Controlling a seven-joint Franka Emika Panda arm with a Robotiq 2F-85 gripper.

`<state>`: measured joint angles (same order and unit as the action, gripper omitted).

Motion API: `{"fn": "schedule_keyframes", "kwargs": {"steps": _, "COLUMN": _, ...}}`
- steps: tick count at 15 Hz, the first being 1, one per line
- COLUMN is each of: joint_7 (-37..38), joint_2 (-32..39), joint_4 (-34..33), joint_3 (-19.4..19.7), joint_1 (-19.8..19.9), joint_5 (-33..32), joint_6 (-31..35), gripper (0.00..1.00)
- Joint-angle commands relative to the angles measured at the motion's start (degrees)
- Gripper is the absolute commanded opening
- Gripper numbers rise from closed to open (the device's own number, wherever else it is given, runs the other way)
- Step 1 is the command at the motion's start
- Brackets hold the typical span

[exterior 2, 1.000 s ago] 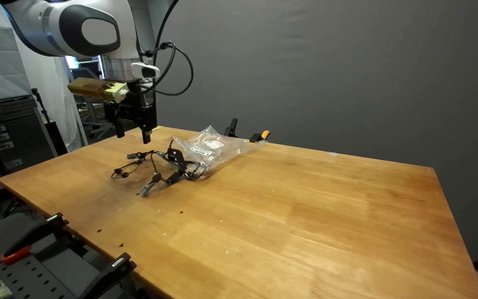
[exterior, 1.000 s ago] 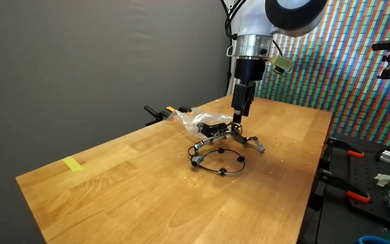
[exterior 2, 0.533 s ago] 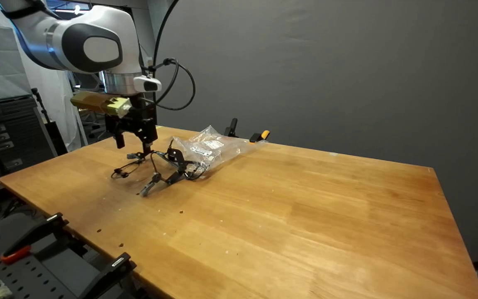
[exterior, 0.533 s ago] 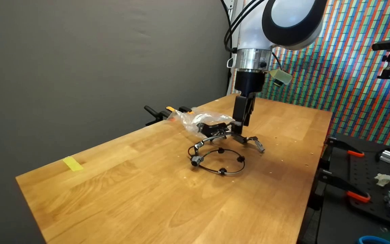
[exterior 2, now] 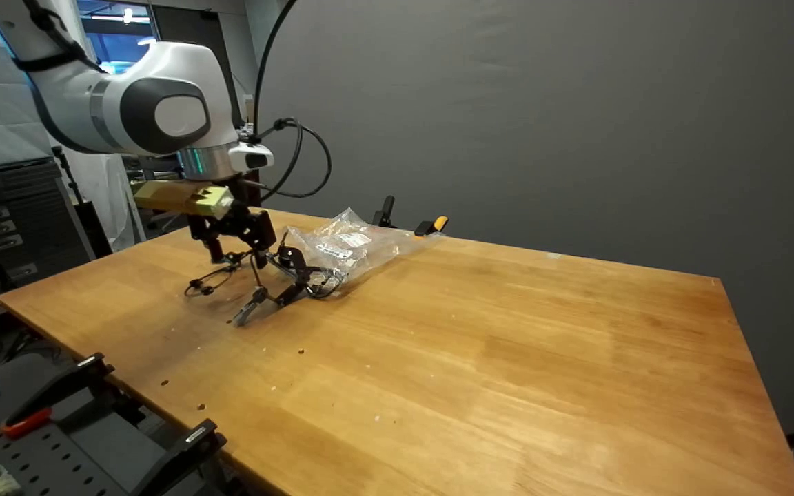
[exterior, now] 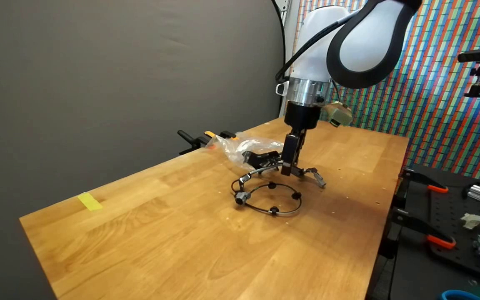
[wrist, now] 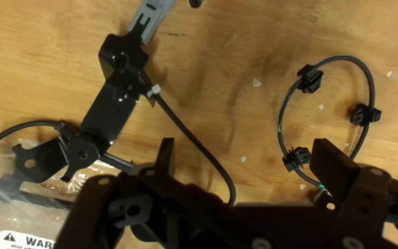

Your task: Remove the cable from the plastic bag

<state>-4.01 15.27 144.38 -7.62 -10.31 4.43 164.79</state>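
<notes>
My jaws: spread wide, pinching nothing I can see. Cable (wrist: pixel 189 133) is mostly out on the desk (exterior 2: pixel 542 358); in the wrist view it runs from upper left down to the gap between my jaws, bottom of frame. Plastic bag (exterior 2: pixel 359 248) is just left of centre in an exterior view, lower left in the wrist view. Black bracket (wrist: pixel 107 107) on the cable reaches to that bag; far end looks hazy through plastic, can't tell how much is inside. Step in hand, I'd say: getting a grip before drawing everything out. To do it well: centre the cable between the jaws, go only low enough to straddle it, pinch cable and no plastic. The jaw at right of the wrist frame overlaps the loop (wrist: pixel 280 124); contact unclear, so mind it doesn't snag the nearby clip (wrist: pixel 297 158). Then pull slow and low toward the frame's right, away from the bag, so the stiff-looking bracket slides out rather than levering the plastic up. Bag's likely light and may ride along; if it drags, pause, wiggle, regrip nearer the bracket. Maybe half done, going by how much cable lies clear.
</notes>
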Motion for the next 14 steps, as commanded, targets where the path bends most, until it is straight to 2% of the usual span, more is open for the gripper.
{"fn": "schedule_keyframes", "kwargs": {"steps": 1, "joint_7": 4.20, "joint_2": 1.58, "joint_4": -0.25, "joint_3": 2.75, "joint_1": -1.05, "joint_5": -5.38, "joint_6": 6.29, "gripper": 1.00}}
{"fn": "schedule_keyframes", "kwargs": {"steps": 3, "joint_7": 6.13, "joint_2": 2.50, "joint_4": -0.30, "joint_3": 5.32, "joint_1": -2.23, "joint_5": -8.44, "joint_6": 8.38, "gripper": 1.00}}
{"fn": "schedule_keyframes", "kwargs": {"steps": 4, "joint_7": 7.18, "joint_2": 2.90, "joint_4": -0.42, "joint_3": 6.82, "joint_1": -2.99, "joint_5": -9.80, "joint_6": 9.17, "gripper": 0.75}}
{"fn": "schedule_keyframes", "kwargs": {"steps": 5, "joint_7": 7.80, "joint_2": 3.20, "joint_4": -0.46, "joint_3": 7.82, "joint_1": -3.48, "joint_5": -10.60, "joint_6": 9.62, "gripper": 0.74}}
{"fn": "schedule_keyframes", "kwargs": {"steps": 8, "joint_7": 8.15, "joint_2": 3.43, "joint_4": -0.54, "joint_3": 8.93, "joint_1": -3.89, "joint_5": -11.39, "joint_6": 9.67, "gripper": 0.49}}
{"fn": "schedule_keyframes", "kwargs": {"steps": 14, "joint_7": 8.00, "joint_2": 1.11, "joint_4": -0.27, "joint_3": 9.39, "joint_1": -4.52, "joint_5": -12.19, "joint_6": 8.09, "gripper": 0.04}}
